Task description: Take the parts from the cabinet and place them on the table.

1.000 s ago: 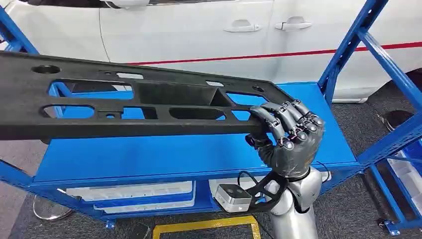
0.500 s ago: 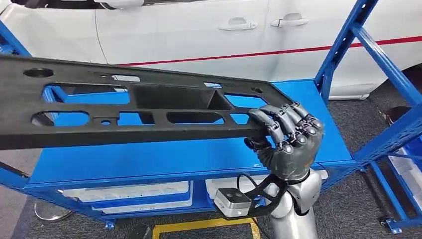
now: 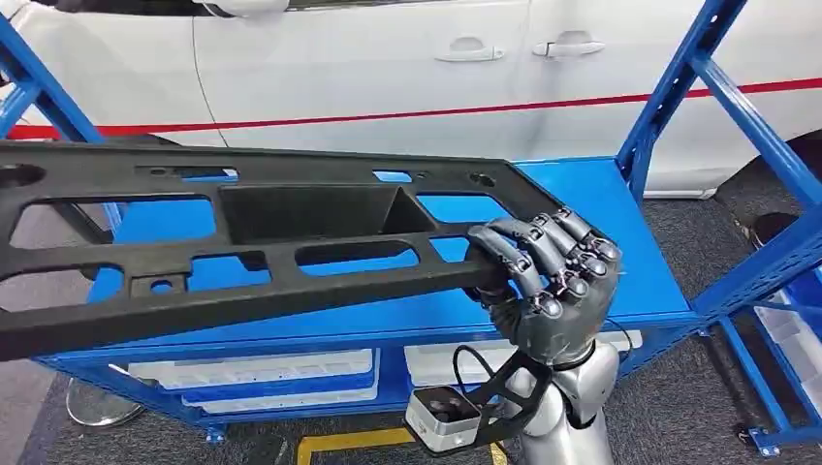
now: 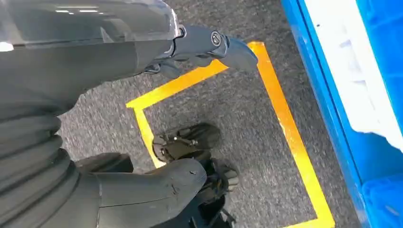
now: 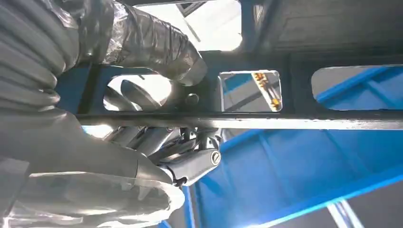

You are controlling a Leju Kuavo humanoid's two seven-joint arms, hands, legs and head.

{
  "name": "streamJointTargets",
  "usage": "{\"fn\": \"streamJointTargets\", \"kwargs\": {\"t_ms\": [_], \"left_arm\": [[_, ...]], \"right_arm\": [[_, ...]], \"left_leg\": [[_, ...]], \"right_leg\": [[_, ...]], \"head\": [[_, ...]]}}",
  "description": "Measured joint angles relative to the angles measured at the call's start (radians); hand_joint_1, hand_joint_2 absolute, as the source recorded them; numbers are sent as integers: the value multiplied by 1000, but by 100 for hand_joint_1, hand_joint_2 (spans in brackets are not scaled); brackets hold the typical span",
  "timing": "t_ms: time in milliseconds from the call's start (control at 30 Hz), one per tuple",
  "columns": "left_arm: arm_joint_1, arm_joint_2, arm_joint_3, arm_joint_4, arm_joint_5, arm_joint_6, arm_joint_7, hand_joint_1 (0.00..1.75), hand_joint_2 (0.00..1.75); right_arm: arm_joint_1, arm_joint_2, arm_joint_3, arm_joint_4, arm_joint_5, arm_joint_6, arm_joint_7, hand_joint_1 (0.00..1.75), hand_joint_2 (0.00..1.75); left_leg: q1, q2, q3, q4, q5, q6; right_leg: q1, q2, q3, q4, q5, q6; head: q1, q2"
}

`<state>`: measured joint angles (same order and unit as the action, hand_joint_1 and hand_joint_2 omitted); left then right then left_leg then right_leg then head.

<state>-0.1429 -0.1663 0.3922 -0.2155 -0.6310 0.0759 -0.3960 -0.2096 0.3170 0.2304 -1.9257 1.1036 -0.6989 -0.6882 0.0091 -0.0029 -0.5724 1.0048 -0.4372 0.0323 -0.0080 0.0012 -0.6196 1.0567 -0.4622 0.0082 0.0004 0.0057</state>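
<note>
Now panel (image 3: pixel 242 242) lower, tilted leftward.

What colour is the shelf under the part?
Bright blue; the shelf shows best in the head view, beneath the black part.

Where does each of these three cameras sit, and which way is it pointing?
Head view: high on the body, looking forward and down at the black part over the blue shelf; right hand shows.
Left wrist view: looks down at grey floor with yellow tape; left hand shows.
Right wrist view: under the part, behind the gripping hand.
Head and right wrist views share part and hand.
</note>
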Motion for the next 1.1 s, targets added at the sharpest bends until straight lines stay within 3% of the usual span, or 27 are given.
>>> {"fn": "streamJointTargets", "kwargs": {"t_ms": [33,100,133,167,200,267,300,333,367,400,433,467,500,567,633,667,700,800,833,867,967,1000,1033,1067,1100], "left_arm": [[-1,-2,0,0,0,0,1,0,175],[-1,-6,0,0,0,-2,1,0,175],[0,-7,0,0,0,-3,2,0,175],[1,-8,0,0,0,-3,3,0,175],[1,-8,0,0,0,-3,3,0,175],[1,-10,0,0,0,-3,4,0,175],[0,-10,0,0,0,-3,4,0,175],[0,-11,0,0,0,-3,4,0,175],[1,-11,0,0,0,-3,4,0,175],[0,-11,0,0,0,-3,4,0,175],[0,-11,0,0,0,-3,4,0,175],[1,-11,0,0,0,-3,4,0,175],[2,-11,0,0,0,-3,4,0,175],[1,-11,0,0,0,-3,4,0,175],[2,-11,0,0,0,-3,4,0,175],[3,-11,0,0,0,-3,4,0,175],[3,-11,0,0,0,-3,4,0,175],[1,-11,0,0,0,-3,4,0,175],[-2,-11,0,0,0,-3,4,0,175],[-2,-12,0,0,0,-4,4,0,175],[-2,-13,1,0,-1,-8,6,0,175],[-3,-14,1,0,-1,-9,7,0,175],[-6,-16,1,0,0,-9,8,0,175],[-9,-17,1,0,0,-10,8,0,175],[-9,-18,1,0,0,-12,8,0,175]], "right_arm": [[0,0,0,-1,0,0,0,175,175],[6,-2,0,0,0,0,0,175,175],[10,-4,0,0,0,0,0,175,175],[14,-4,0,0,0,0,0,175,175],[16,-4,0,0,0,0,0,175,175],[16,-4,0,0,0,0,0,175,175],[16,-4,0,-1,0,0,0,175,175],[18,-4,0,-1,0,0,0,175,175],[19,-4,0,-2,0,0,0,175,175],[18,-4,1,-2,1,0,0,175,175],[19,-4,1,-2,1,0,0,175,175],[19,-4,2,-2,1,0,0,175,175],[19,-4,3,-2,1,0,0,175,175],[19,-4,6,-2,1,0,0,175,175],[19,-4,7,-2,1,0,0,175,175],[19,-4,7,-2,2,0,0,175,175],[19,-4,7,-2,2,0,0,175,175],[19,-4,7,-2,2,0,0,175,175],[19,-4,7,-2,2,0,0,175,175],[19,-4,8,-2,4,0,0,175,175],[18,-4,10,-2,10,0,0,175,175],[18,-5,10,-2,10,0,0,175,175],[18,-5,10,-2,11,0,0,175,175],[18,-5,10,-1,12,0,0,175,175],[18,-5,10,0,15,0,0,175,175]], "left_leg": [[0,1,-4,-2,4,7],[-2,3,-15,0,9,13],[-2,4,-22,2,12,13],[-2,4,-28,4,15,12],[-1,4,-34,7,18,10],[0,3,-45,17,21,6],[0,3,-47,23,22,2],[-5,1,-54,25,24,-5],[-5,1,-51,25,27,-10],[-5,1,-53,27,32,-17],[-5,1,-55,22,38,-25],[-5,0,-58,21,42,-32],[1,0,-66,34,24,-37],[3,0,-106,139,-74,-47],[3,1,-155,288,-151,-53],[3,1,-159,321,-159,-54],[3,1,-138,307,-145,-53],[1,1,26,72,-56,-40],[-2,-1,57,13,-79,-31],[-8,-1,54,18,-61,-29],[-12,-1,46,6,-54,-15],[2,2,53,-9,-38,-4],[-2,6,47,-13,-30,2],[-2,6,38,-12,-24,11],[-3,7,29,-10,-19,12]], "right_leg": [[1,0,-16,42,-41,2],[-1,0,-76,196,-134,8],[-2,0,-97,253,-155,11],[-4,0,-98,270,-152,14],[-7,-1,-77,244,-130,15],[-11,-1,21,93,-60,15],[-14,-1,76,7,-47,13],[-5,2,82,-5,-50,9],[-4,4,73,-1,-38,5],[-4,4,73,-15,-46,1],[-1,4,69,-12,-42,-6],[-7,4,66,-19,-34,-17],[-10,-1,62,-22,-25,-25],[-8,-3,47,-23,-14,-38],[-4,-5,29,-21,-2,-39],[-2,-6,20,-20,3,-39],[-2,-6,12,-18,8,-38],[-1,-5,-1,-10,17,-32],[-1,-6,-4,-9,21,-27],[-1,-6,-5,-11,26,-19],[-2,-6,-4,-18,40,-1],[0,-6,-8,-8,33,4],[-2,-3,-18,14,1,8],[-3,-1,-40,71,-52,10],[-5,-1,-66,143,-98,13]], "head": [[1,0],[0,0],[0,0],[0,0],[0,0],[0,0],[0,0],[0,0],[1,0],[0,0],[0,0],[0,0],[0,0],[0,0],[0,0],[0,0],[0,0],[0,0],[0,0],[0,0],[0,0],[0,0],[0,0],[1,0],[2,0]]}}
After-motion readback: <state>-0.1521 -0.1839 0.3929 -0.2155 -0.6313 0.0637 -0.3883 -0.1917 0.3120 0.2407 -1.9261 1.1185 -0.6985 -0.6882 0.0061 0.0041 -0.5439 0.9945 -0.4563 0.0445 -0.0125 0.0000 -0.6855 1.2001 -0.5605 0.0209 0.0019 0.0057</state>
